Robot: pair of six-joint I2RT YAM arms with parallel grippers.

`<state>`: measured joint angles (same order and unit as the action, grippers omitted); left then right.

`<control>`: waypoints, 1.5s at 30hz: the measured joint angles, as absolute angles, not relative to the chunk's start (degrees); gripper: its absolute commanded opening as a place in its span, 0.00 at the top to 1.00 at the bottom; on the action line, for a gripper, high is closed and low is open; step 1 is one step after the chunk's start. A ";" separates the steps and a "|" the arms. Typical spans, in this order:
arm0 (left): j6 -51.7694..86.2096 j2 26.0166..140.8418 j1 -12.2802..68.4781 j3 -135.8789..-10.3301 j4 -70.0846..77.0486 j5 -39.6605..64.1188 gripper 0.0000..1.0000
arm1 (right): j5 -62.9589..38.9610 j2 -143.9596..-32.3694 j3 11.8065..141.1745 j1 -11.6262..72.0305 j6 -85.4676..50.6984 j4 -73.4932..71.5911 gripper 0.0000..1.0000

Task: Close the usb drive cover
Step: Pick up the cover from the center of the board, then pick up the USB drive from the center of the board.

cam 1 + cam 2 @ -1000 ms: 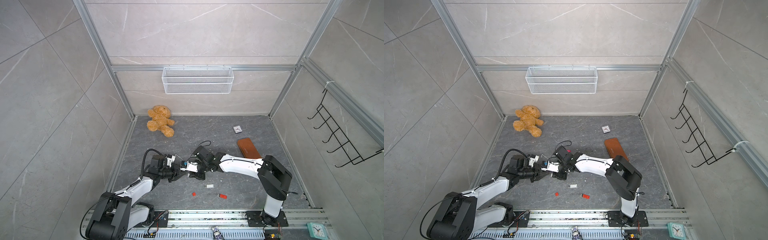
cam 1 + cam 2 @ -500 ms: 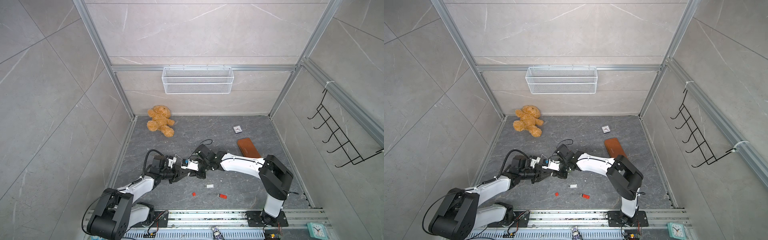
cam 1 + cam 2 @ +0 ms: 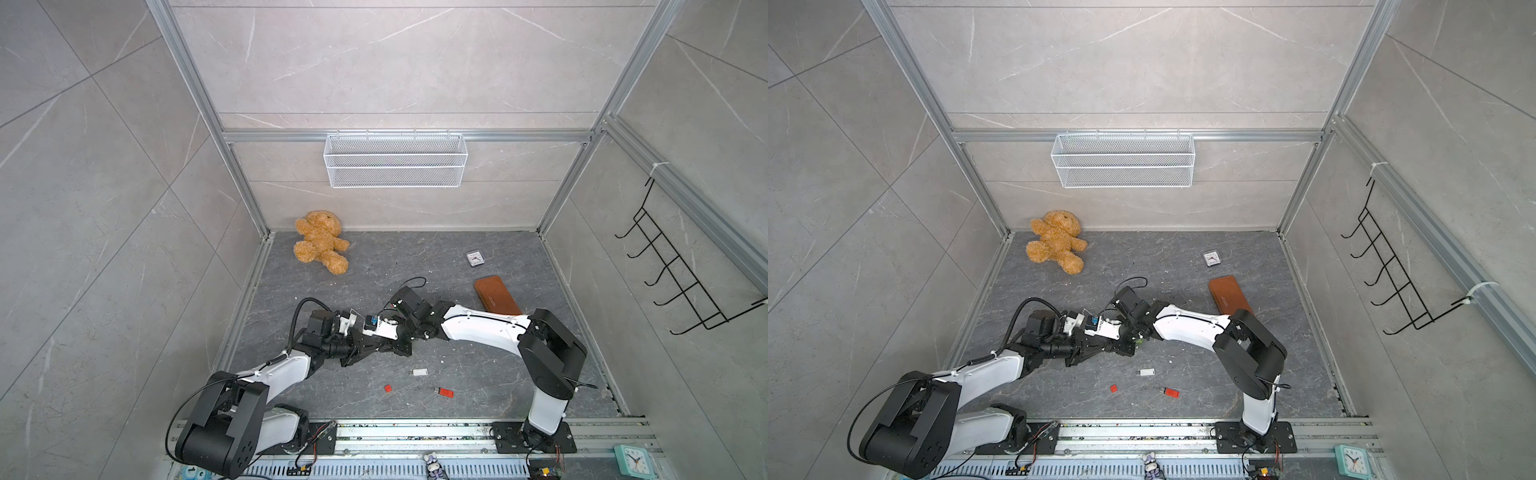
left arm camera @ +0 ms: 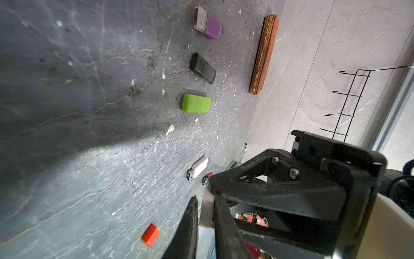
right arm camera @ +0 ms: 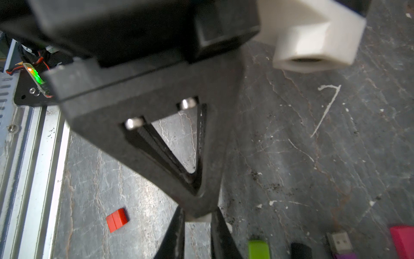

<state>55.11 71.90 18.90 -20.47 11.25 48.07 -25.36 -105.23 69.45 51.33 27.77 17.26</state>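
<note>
1. The two arms meet low over the middle of the worktop (image 3: 478,361), claw tip against claw tip, as both top views show.
2. Between the tips there is a small white piece (image 4: 206,213), held above the worktop. It looks like a cover, most likely that of the white drive, but the pictures are too blurred there to be sure.
3. The right claw (image 5: 199,215) pinches this piece, with one finger pressed on each side of it.
4. The left claw (image 4: 205,198) has its fingers narrow around the same piece. One finger touches it. Beside the other finger a thin dark line shows, so it cannot be told whether this claw grips.
5. The white drive (image 3: 418,372) lies flat on the worktop, near the claws but not touching them. Its metal plug is bare, and no claw holds it.
6. Near it lie a red cap (image 3: 387,388) and a red drive (image 3: 444,392), whose plug is bare too.
7. As a judgement, the task is in its early or middle part. A cover seems to be in hand and shared between both claws, as for a handover. No cover is on a plug yet.
8. What is left is to steady the drive, to line the cover up with the plug, and to push it on fully.
</note>
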 measured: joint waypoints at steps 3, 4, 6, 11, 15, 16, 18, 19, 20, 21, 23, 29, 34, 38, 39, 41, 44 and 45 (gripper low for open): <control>55.27 72.14 19.09 -20.47 11.88 48.01 0.89 | -25.39 -105.25 69.45 51.24 27.31 17.41 0.79; 55.31 72.25 19.11 -20.47 12.12 48.01 0.90 | -25.47 -105.30 69.47 51.16 27.07 17.43 0.75; 55.44 72.27 19.22 -20.47 12.29 47.90 0.91 | -25.54 -105.36 69.49 51.07 26.70 17.43 0.69; 55.61 72.25 19.53 -20.47 11.99 46.78 0.92 | -24.18 -105.36 69.65 51.00 27.75 17.72 0.62; 55.51 72.25 19.53 -20.47 11.62 46.48 0.93 | -21.56 -104.36 69.63 50.41 30.96 21.67 0.61; 55.51 72.25 19.53 -20.47 11.60 46.44 0.93 | -20.69 -103.77 69.58 50.28 31.90 23.14 0.61; 55.46 72.25 19.53 -20.47 11.60 46.37 0.93 | -18.98 -102.24 69.06 50.15 33.89 25.96 0.60; 55.42 72.25 19.53 -20.47 11.60 46.35 0.93 | -18.31 -101.32 68.58 50.11 34.81 27.46 0.60; 55.33 72.25 19.53 -20.47 11.60 46.35 0.93 | -17.69 -100.47 68.12 50.11 35.66 28.86 0.60; 55.29 72.25 19.53 -20.47 11.60 46.30 0.93 | -17.28 -99.63 67.57 50.11 36.25 30.20 0.59; 55.24 72.27 19.53 -20.47 11.60 46.17 0.93 | -16.51 -98.30 66.52 50.11 37.23 32.47 0.59; 55.00 72.58 19.53 -20.47 11.60 45.95 0.94 | -13.32 -97.06 63.05 50.85 38.22 36.16 0.58; 54.87 72.60 19.53 -20.49 11.57 45.95 0.94 | -11.51 -97.06 61.98 52.49 38.22 36.49 0.58; 54.85 72.60 19.53 -20.49 11.57 45.93 0.94 | -11.07 -97.51 61.91 53.08 38.22 36.67 0.57; 54.85 72.60 19.53 -20.49 11.55 45.93 0.94 | -11.09 -97.76 61.91 53.15 38.22 36.67 0.57; 54.85 72.60 19.53 -20.49 11.55 45.93 0.94 | -11.07 -98.24 61.91 53.25 38.22 36.67 0.57; 54.85 72.60 19.53 -20.49 11.55 45.87 0.94 | -10.72 -99.20 61.87 53.41 38.24 36.67 0.57; 54.85 72.60 19.53 -20.49 11.55 45.71 0.94 | -10.52 -99.55 61.80 53.45 38.22 36.67 0.56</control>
<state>54.85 72.60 19.53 -20.49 11.55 45.71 -10.52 -99.55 61.80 53.45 38.22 36.67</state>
